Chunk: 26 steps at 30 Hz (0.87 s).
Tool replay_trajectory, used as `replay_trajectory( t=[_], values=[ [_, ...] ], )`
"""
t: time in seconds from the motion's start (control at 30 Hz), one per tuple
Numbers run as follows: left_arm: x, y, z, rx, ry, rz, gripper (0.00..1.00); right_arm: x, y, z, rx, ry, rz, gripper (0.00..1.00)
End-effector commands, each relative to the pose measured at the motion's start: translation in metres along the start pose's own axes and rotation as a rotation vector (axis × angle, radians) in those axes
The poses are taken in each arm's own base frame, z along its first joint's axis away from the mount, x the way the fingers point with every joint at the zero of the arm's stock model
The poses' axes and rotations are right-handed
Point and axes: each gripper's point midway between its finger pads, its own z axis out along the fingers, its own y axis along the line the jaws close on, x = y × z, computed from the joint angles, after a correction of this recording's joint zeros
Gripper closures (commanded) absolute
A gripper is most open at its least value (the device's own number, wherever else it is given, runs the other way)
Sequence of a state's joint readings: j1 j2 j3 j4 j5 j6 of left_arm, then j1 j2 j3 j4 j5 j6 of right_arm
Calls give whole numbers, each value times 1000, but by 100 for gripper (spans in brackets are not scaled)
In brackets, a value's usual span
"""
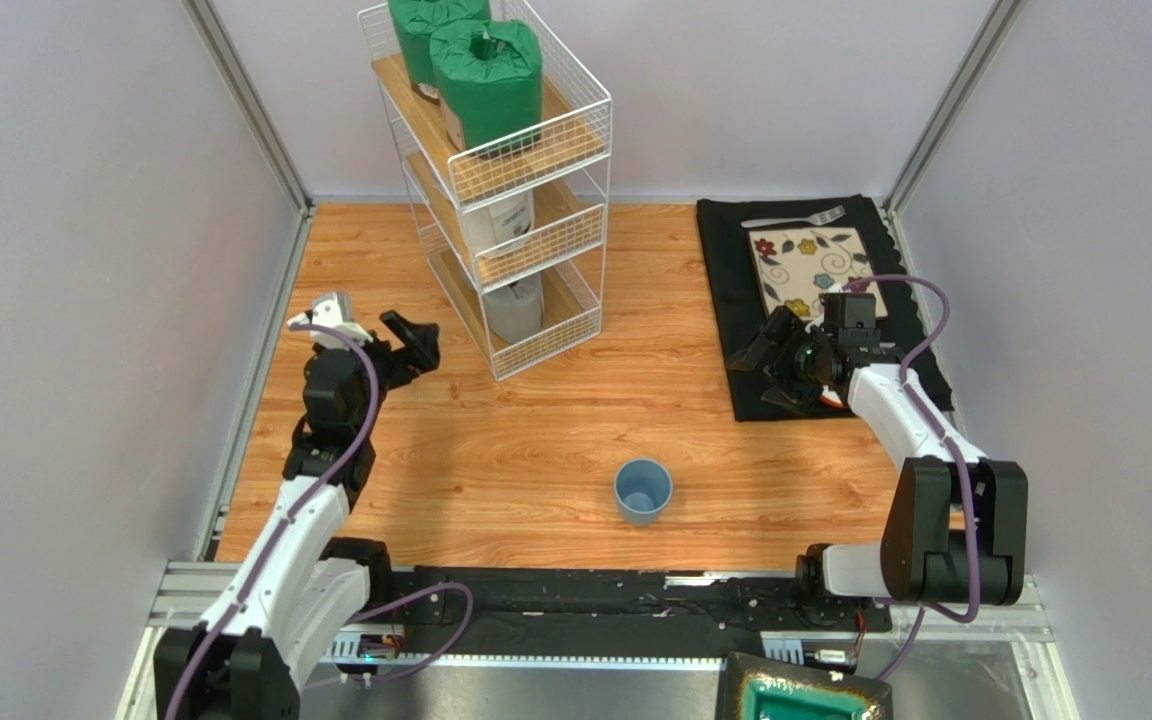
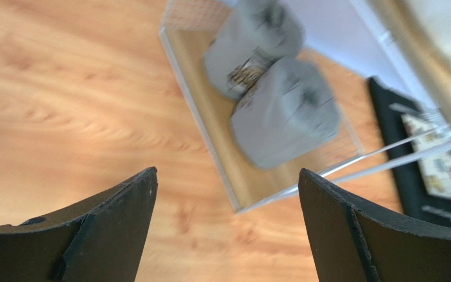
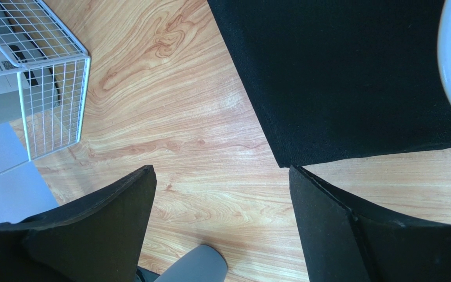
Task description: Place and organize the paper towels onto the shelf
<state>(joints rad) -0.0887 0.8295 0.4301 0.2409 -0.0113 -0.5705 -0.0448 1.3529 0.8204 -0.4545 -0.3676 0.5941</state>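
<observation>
Left gripper (image 2: 228, 182), jaws spread and empty, faces grey paper towels (image 2: 284, 114) at one o'clock on the shelf (image 2: 242, 176): likely light, soft, crushable rolls best pinched gently across the waist.

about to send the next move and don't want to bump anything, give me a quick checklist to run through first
1. Left gripper empty, fingers apart: ok.
2. Right gripper empty, fingers apart: ok, over the left edge of the black mat.
3. Green rolls on the top tier of the shelf: ok, two show.
4. Grey rolls on the bottom tier: ok, two side by side.
5. Both white rolls on the middle tier: cannot tell; one white roll shows, and any second is hidden.
6. Blue cup apart from both arms: ok, upright on the table.
</observation>
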Motion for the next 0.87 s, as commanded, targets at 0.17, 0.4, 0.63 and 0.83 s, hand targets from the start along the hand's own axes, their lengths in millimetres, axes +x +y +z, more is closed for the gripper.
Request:
replay_trajectory(
  t=[0.17, 0.4, 0.63, 0.83],
  values=[
    [79, 90, -61, -345, 256, 140, 2, -34, 22, -26, -33, -183, -44, 1],
    [100, 96, -75, -336, 250, 69, 2, -54, 28, -55, 1, -316, -71, 1],
    [109, 101, -79, -363, 243, 3, 2, -54, 28, -68, -1, -368, -79, 1],
    [109, 107, -81, -410, 264, 14, 2, -51, 26, -65, 5, -354, -66, 1]
  ],
)
